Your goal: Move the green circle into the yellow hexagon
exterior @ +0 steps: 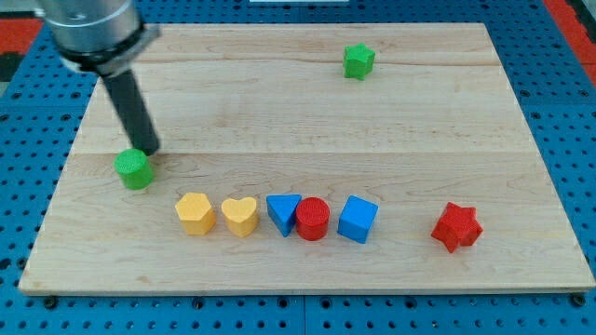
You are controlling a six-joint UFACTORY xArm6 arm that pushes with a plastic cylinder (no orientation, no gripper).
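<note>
Clawless, my tip (149,149) touches the green circle (135,169), apart from the yellow hexagon (195,213).

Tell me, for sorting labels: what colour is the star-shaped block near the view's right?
Red star, clear in the camera view.

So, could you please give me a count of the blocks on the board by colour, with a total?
Green: 2, the green circle by my tip and the green star
Yellow: 2, the yellow hexagon and the yellow heart
Blue: 2, the blue triangle and the blue cube
Red: 2, the red cylinder and the red star
Total: 8
</note>
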